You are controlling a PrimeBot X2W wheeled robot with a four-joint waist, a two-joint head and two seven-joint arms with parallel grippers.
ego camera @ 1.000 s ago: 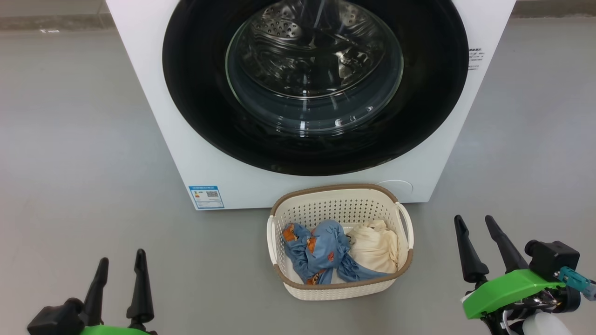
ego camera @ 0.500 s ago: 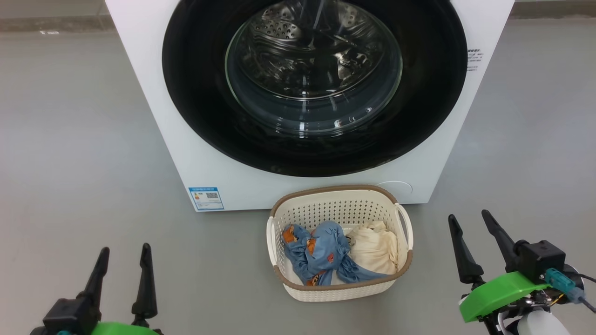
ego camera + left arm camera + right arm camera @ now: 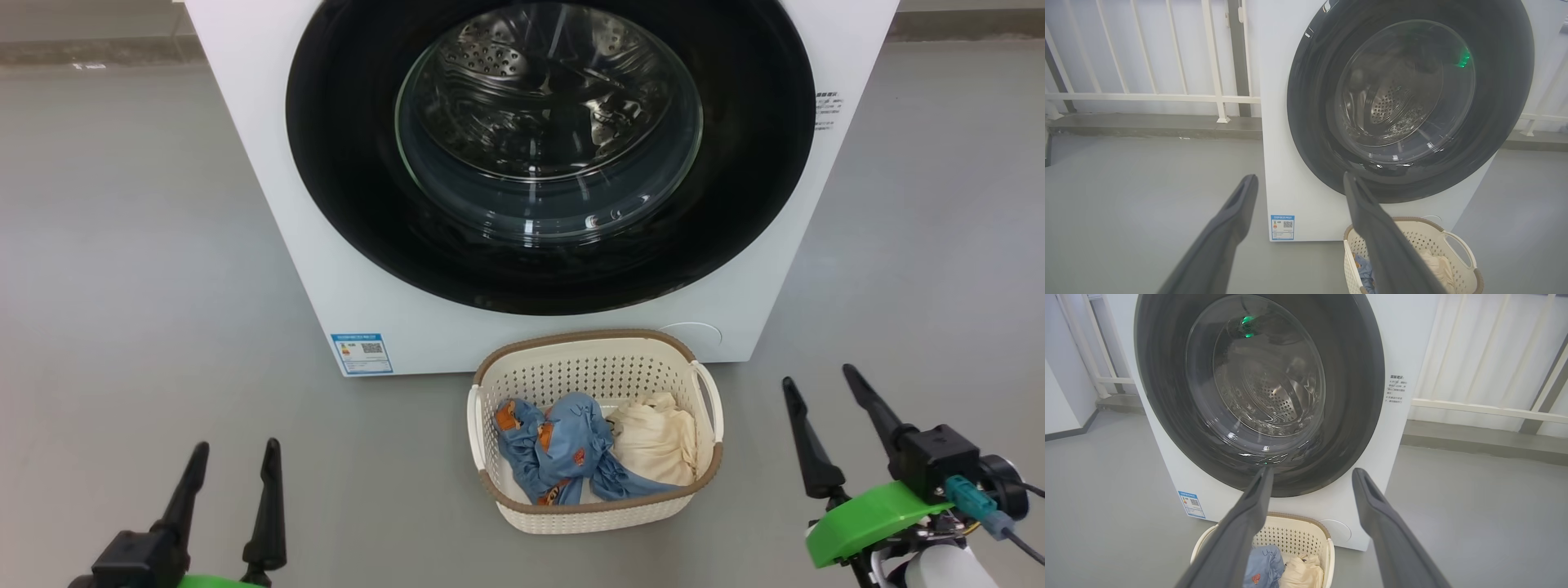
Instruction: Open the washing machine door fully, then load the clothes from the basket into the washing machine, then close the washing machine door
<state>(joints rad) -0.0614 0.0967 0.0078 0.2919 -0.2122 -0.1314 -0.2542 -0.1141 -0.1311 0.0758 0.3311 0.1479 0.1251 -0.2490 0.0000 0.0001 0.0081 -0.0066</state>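
Head view: where is the washing machine door [image 3: 343, 163] sitting from the fingers?
— It is standing shut, ahead of and above both pairs. The right gripper [image 3: 816, 374] is sitting nearer it than the left gripper [image 3: 237, 446], I judge.
— And the fingers?
— Both pairs are gaping apart, pointing forward, holding nothing. The clothes [image 3: 571, 445] are lying in the basket [image 3: 584, 339] between them.

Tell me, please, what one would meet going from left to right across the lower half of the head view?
left gripper → blue label sticker → basket → right gripper
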